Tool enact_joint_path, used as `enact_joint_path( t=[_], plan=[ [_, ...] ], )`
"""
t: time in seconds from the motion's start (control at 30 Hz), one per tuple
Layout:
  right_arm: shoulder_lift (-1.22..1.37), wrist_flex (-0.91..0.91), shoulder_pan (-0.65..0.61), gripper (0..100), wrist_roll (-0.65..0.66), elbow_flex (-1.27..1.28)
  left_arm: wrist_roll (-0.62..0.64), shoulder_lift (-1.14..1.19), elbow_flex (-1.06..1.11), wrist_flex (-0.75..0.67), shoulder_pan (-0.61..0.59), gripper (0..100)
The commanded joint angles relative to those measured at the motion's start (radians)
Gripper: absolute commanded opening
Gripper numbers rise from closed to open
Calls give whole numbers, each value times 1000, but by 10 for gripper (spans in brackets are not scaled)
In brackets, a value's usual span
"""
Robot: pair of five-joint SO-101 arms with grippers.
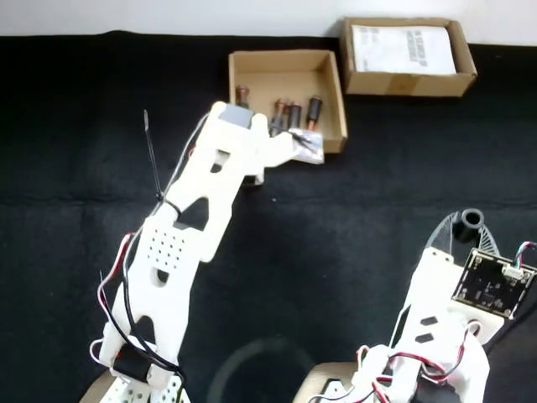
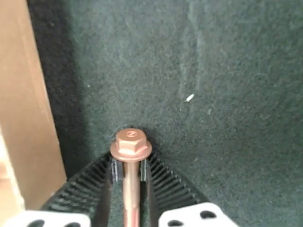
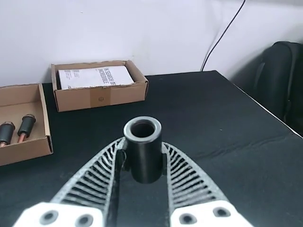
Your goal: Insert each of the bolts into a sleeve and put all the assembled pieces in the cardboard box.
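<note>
Seemingly a small robotics lab or office workbench. Told by a table (image 1: pixel 377 193) draped in black cloth, pushed against a plain white wall (image 3: pixel 142 28) at the top of the right wrist view, with a thin black cable (image 3: pixel 226 28) running down across it. At that frame's right edge, a dark office chair (image 3: pixel 284 75). In the high view, a white printed arm (image 1: pixel 185 243) with loose red and white wiring at lower left, and an exposed circuit board (image 1: pixel 493 285) at lower right.
</note>
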Motion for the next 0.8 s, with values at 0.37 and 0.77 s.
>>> enact_joint_path(
  t=[0.37,0.77],
  plan=[
    [10,-38,-81,7,3,147,405,-4,-558,242,-45,8],
    [10,-306,-297,7,-236,325,936,-64,-765,239,50,8]
  ],
)
